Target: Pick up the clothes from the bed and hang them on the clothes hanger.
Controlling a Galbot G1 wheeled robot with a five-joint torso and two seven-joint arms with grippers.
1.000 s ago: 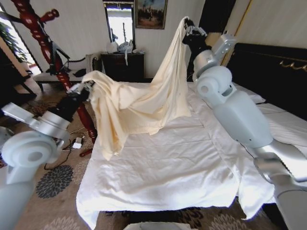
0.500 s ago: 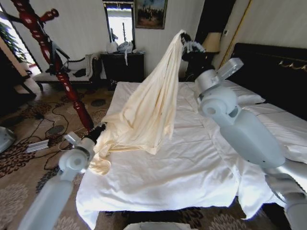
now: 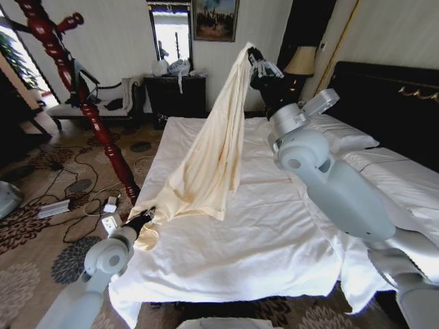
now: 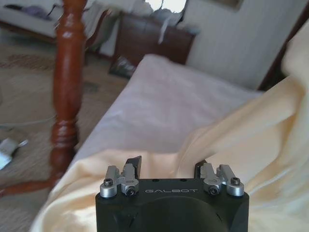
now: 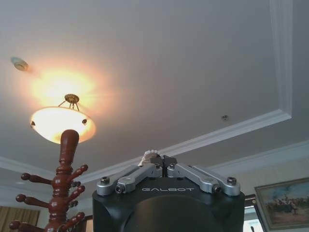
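Shirt draped over the bed, coat stand left, dresser behind

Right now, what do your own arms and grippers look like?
Both arms are smooth pale grey-white shells with round joint caps, ending in black grippers. The right gripper and left gripper each have a glossy black housing with GALBOT lettered in pale grey, silver metal finger linkages with small dark screws, and dark fingertips.
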